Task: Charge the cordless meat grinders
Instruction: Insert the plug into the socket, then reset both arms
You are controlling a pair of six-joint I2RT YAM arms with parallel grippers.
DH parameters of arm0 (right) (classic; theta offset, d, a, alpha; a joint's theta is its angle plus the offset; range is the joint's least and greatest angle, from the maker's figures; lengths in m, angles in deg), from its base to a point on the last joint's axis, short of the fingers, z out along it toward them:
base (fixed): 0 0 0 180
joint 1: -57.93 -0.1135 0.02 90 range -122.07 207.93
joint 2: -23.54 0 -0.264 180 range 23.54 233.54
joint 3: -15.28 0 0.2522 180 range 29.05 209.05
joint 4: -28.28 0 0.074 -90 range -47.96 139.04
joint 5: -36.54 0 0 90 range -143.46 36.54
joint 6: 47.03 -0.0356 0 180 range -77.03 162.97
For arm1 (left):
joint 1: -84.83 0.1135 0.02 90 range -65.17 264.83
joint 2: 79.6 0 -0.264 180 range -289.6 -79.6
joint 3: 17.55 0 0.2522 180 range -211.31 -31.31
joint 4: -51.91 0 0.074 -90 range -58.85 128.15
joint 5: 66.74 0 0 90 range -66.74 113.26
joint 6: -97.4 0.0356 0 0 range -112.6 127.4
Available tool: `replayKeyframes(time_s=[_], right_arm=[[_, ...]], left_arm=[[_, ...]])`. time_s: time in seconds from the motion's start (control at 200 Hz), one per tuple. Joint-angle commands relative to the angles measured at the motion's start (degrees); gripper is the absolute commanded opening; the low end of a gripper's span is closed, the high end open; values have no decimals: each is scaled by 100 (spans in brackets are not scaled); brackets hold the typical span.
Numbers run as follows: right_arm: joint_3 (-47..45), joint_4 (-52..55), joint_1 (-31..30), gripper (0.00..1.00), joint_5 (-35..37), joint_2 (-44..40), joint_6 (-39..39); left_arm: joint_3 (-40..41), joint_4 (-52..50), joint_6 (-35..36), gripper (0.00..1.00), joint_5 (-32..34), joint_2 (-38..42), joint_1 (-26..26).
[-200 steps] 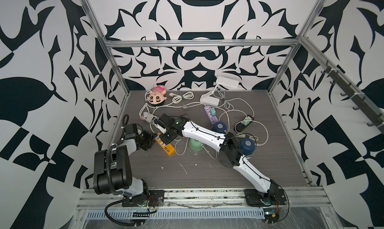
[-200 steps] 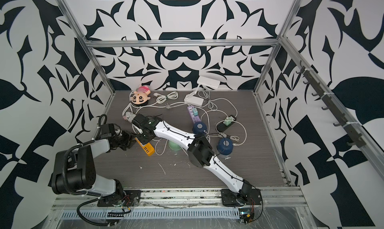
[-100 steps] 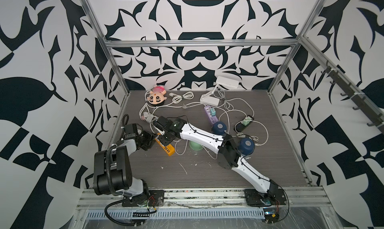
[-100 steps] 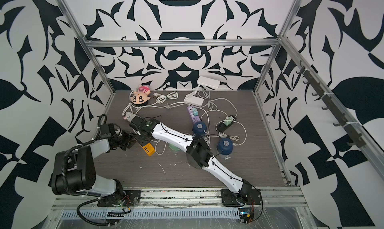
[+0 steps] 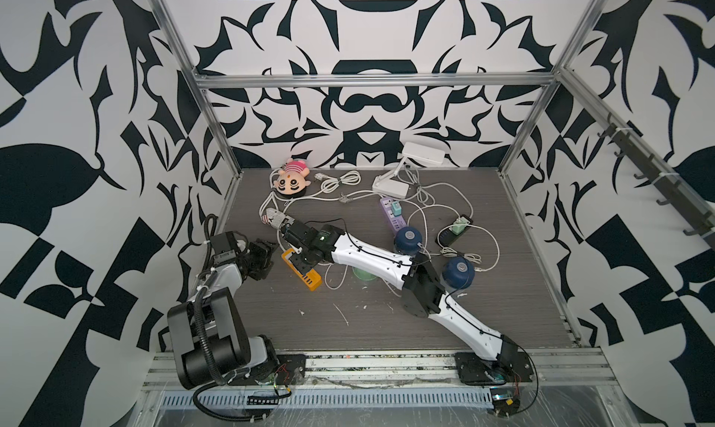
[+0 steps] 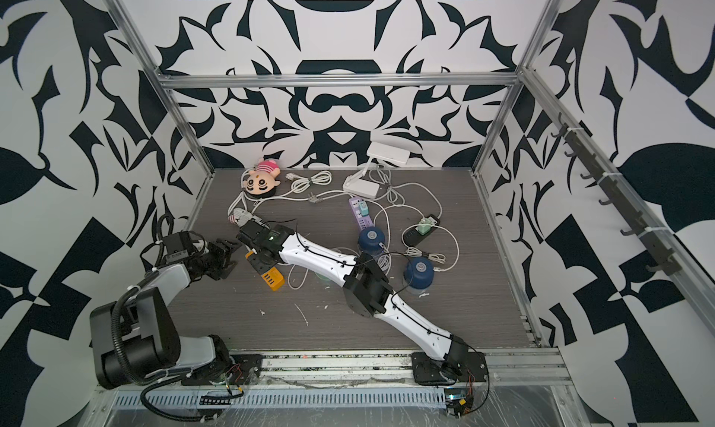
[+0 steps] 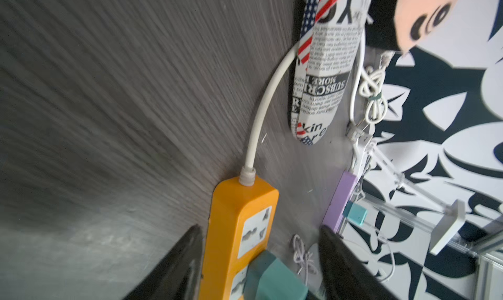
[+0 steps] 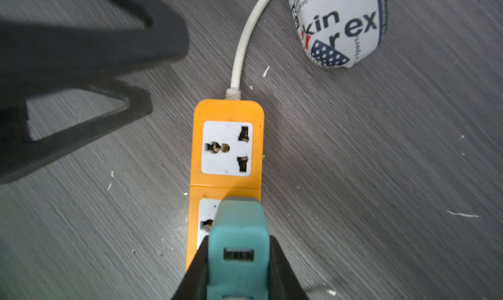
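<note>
Two navy cordless meat grinders (image 5: 409, 238) (image 5: 459, 271) stand among white cables at mid-right. A mint one (image 5: 363, 276) is mostly hidden under my right arm. My right gripper (image 8: 239, 240) is shut on a teal plug adapter (image 8: 238, 222), held at the second socket of the orange power strip (image 8: 227, 111). My left gripper (image 7: 258, 230) is open. The orange strip (image 7: 231, 203) shows between its spread fingers. In the right wrist view its fingers (image 8: 81, 45) stand off to the strip's side, not touching it.
A purple power strip (image 5: 392, 212) and a black one with a green adapter (image 5: 456, 229) lie behind the grinders. A white lamp base (image 5: 390, 187), a plush doll (image 5: 292, 179) and a newsprint pouch (image 5: 272, 220) sit at the back. Loose cables cross the middle.
My left gripper has opened and let go of the orange strip. The right gripper, still holding the teal adapter, has shifted slightly left over the strip.
</note>
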Motion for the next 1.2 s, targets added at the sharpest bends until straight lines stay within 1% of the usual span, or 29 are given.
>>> replayKeyframes(time_s=[0.0, 0.015, 0.035, 0.05, 0.07, 0.08, 0.09, 0.105, 0.13, 0.15, 0.175, 0.32, 0.44, 0.56, 0.635, 0.73, 0.74, 0.77, 0.82, 0.835, 0.875, 0.895, 0.905, 0.915, 0.925, 1.015, 1.06, 1.135, 1.19], right_arm=[[-266, 346, 12, 42, -326, -19, -181], [-271, 310, 19, 48, -315, -117, -178], [-265, 255, 35, 56, -304, -256, -167], [-263, 221, 42, 69, -296, -358, -164], [-264, 174, 55, 80, -290, -477, -158], [-263, 145, 64, 89, -286, -543, -161], [-259, 125, 66, 94, -290, -610, -160], [-255, 83, 79, 96, -296, -697, -172], [-254, 17, 99, 96, -330, -751, -149], [-232, -9, 114, 96, -352, -986, -123], [-209, -34, 136, 100, -373, -1107, -100], [-35, 42, 239, 100, -417, -1601, 132], [-254, 149, 353, 100, -218, -2154, 406], [-999, 120, 720, 100, 187, -3000, 542], [-1677, -33, 1091, 100, 556, -3620, 553], [-2720, -456, 1716, 99, 762, -4558, 498], [-2835, -509, 1793, 99, 963, -4666, 473], [-3250, -757, 2024, 98, 1236, -4985, 381], [-4041, -1249, 2427, 98, 1580, -5547, 271], [-4329, -1469, 2548, 96, 1622, -5724, 311], [-5234, -2294, 2790, 86, 1909, -6228, 445], [-5698, -2740, 2915, 85, 2156, -6487, 468], [-5896, -2936, 2971, 88, 2270, -6618, 498], [-6081, -3106, 3023, 96, 2357, -6739, 524], [-6259, -3263, 3067, 99, 2432, -6848, 554], [-7694, -4641, 3646, 100, 2833, -7789, 783], [-7943, -4781, 4245, 100, 2564, -7940, 564], [-7877, -4260, 5540, 100, 2148, -7740, -33], [-7929, -4140, 6217, 100, 2127, -7547, -383]], left_arm=[[-256, -341, 116, 83, -67, 222, 25], [-275, -375, 126, 84, -52, 259, 29], [-304, -427, 143, 90, -28, 296, 25], [-335, -468, 158, 92, -4, 328, 25], [-368, -519, 174, 96, 24, 344, 25], [-387, -542, 179, 98, 37, 345, 25], [-402, -567, 187, 100, 53, 345, 25], [-432, -596, 192, 100, 65, 531, 25], [-490, -660, 208, 100, 99, 622, 26], [-524, -712, 215, 99, 145, 690, 25], [-584, -777, 236, 100, 197, 773, 25], [-971, -1061, 315, 99, 509, 1259, 16], [-1399, -1264, 478, 99, 846, 1647, 13], [-1792, -1220, 719, 99, 1315, 2059, -34], [-1912, -906, 959, 99, 1737, 2314, -114], [-1918, -300, 1435, 99, 2287, 2549, -286], [-1910, -236, 1481, 99, 2345, 2564, -310], [-1860, 18, 1635, 100, 2443, 2600, -358], [-1671, 607, 1834, 99, 2368, 2631, -365], [-1602, 790, 1848, 99, 2301, 2630, -370], [-1458, 1167, 1872, 99, 2218, 2595, -370], [-1401, 1299, 1845, 100, 2203, 2562, -369], [-1377, 1350, 1834, 100, 2203, 2543, -372], [-1355, 1391, 1836, 99, 2196, 2518, -369], [-1334, 1437, 1836, 99, 2196, 2492, -366], [-1298, 1623, 1768, 99, 2253, 2154, -367], [-1277, 1819, 1894, 99, 2129, 1937, -367], [-1195, 2055, 1708, 100, 2504, 1608, -405], [-1027, 2340, 1727, 99, 2720, 1418, -429]])
